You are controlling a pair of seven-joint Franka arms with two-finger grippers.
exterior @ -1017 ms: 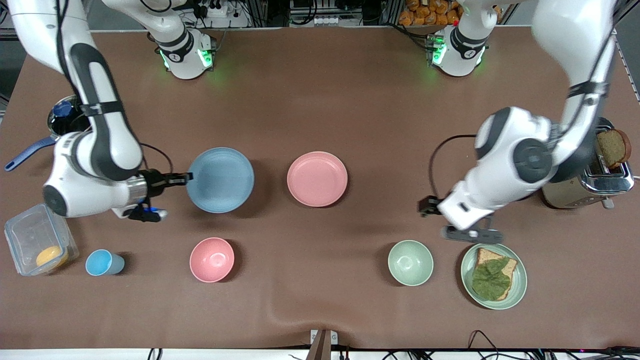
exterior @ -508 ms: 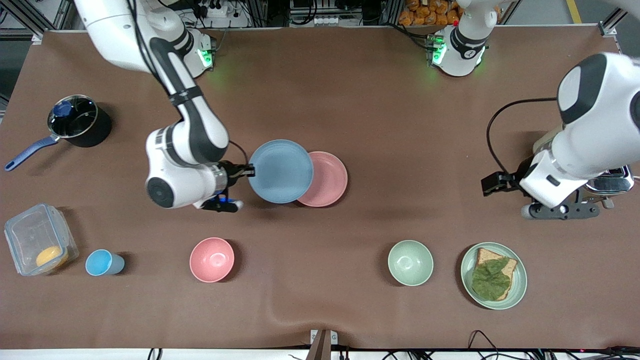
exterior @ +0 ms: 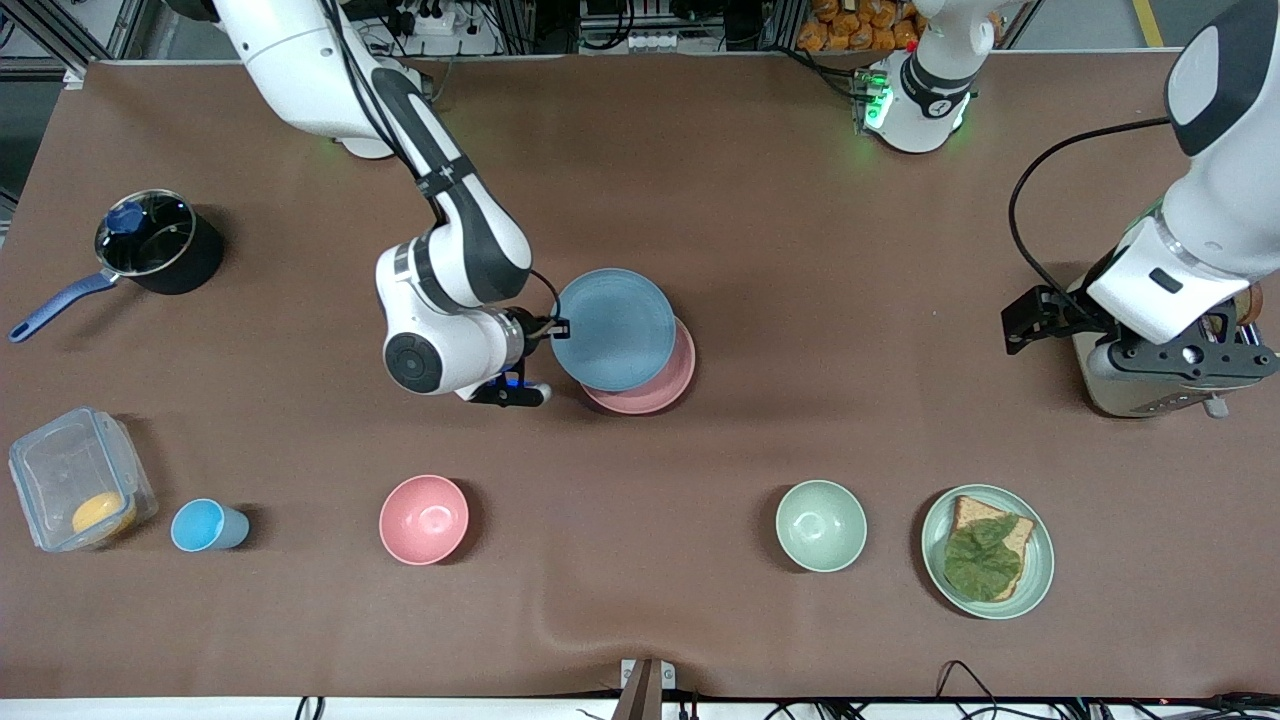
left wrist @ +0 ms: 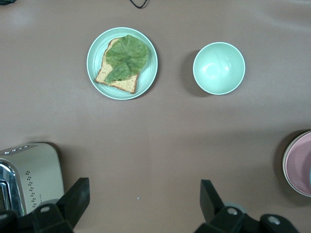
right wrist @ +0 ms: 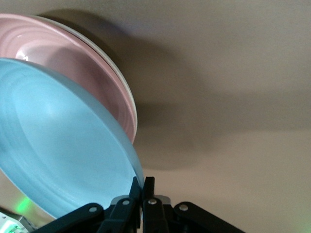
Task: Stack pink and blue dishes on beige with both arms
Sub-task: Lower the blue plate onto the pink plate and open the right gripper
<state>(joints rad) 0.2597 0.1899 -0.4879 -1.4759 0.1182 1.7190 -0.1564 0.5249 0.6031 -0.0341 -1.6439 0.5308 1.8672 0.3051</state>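
My right gripper (exterior: pixel 555 327) is pinched shut on the rim of the blue plate (exterior: pixel 614 329), holding it in the air over the pink plate (exterior: pixel 652 388), which lies flat near the middle of the table (exterior: pixel 760 250); the blue one covers most of the pink one from above and leaves only a crescent showing; in the right wrist view the blue plate (right wrist: pixel 63 150) tilts above the pink plate (right wrist: pixel 77 68), and a pale rim peeps out under the pink one (possibly the beige plate, I cannot tell); my fingers (right wrist: pixel 146 194) meet on the blue rim. My left gripper (exterior: pixel 1185 357) is still moving, high up by the toaster (exterior: pixel 1130 385) at the left arm's end of the table, its fingers (left wrist: pixel 75 199) spread wide with nothing between them; the left wrist view shows the green plate (left wrist: pixel 95 56) with bread and a leaf, the green bowl (left wrist: pixel 219 68) beside it, and an edge of the pink plate (left wrist: pixel 299 165).
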